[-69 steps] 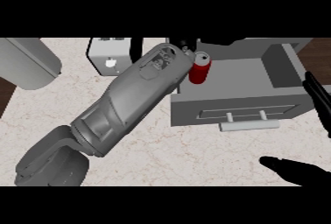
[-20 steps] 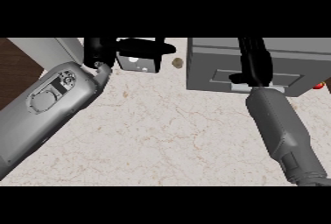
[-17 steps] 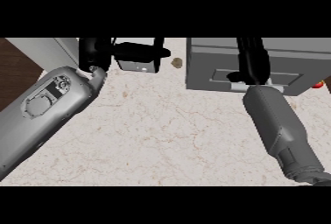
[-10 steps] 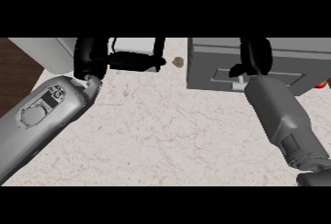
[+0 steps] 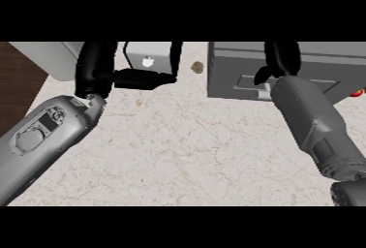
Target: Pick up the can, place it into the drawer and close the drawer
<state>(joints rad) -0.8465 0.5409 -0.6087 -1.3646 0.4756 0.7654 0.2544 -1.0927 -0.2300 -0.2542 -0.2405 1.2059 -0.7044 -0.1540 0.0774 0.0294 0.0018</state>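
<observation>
Pale marbled countertop [image 5: 178, 145] holds, left to right, the left hand [image 5: 97, 72] with straight fingers and thumb stretched toward a white box [image 5: 151, 55], the right hand [image 5: 281, 58] lying straight-fingered against the grey metal drawer front [image 5: 232, 72], and a sliver of a red object [image 5: 355, 93] at the far-right edge.

Surface [image 5: 186, 145]: pale veined stone look, matt. Drawer [image 5: 236, 72]: flat grey, matt, painted-metal look. Forearms [image 5: 43, 140]: smooth grey plastic-like shell, slight sheen. Left robot hand [image 5: 97, 68] and right robot hand [image 5: 282, 58]: black, smooth, semi-gloss. Left strip [image 5: 18, 82]: dark wood grain.
</observation>
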